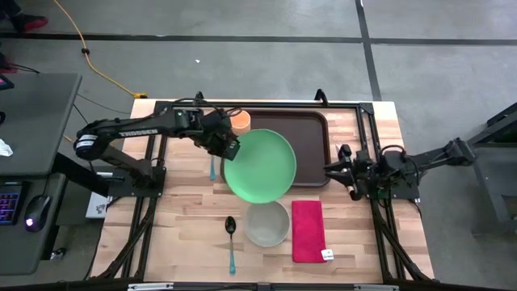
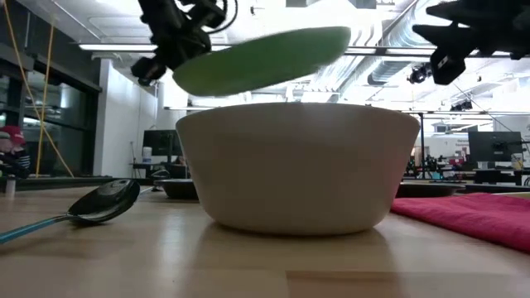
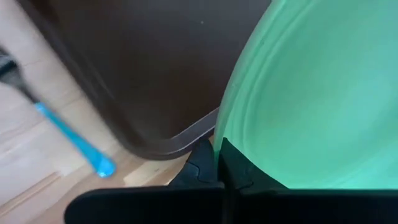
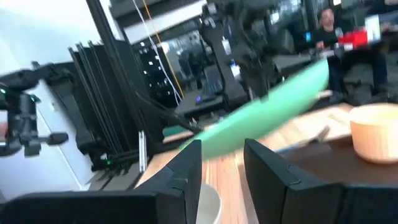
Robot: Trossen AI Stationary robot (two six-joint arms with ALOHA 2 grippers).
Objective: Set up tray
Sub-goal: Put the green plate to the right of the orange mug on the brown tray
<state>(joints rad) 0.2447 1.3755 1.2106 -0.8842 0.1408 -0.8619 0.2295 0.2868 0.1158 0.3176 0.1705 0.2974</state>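
Left gripper (image 1: 229, 145) clamped on round green plate's (image 1: 260, 164) rim, lifted, tilted over near-left corner of large dark brown rectangular plastic tray (image 1: 311, 133) at bench's far edge. Right gripper (image 1: 342, 168) parted, empty, beside tray's right edge.

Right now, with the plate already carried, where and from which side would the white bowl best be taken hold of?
Grip the white bowl by its rim, coming from straight above: it sits upright and open, and the low view shows a wide wall. The side next to the red napkin suits the free right hand, which is open. The left hand holds the green plate raised over the tray.
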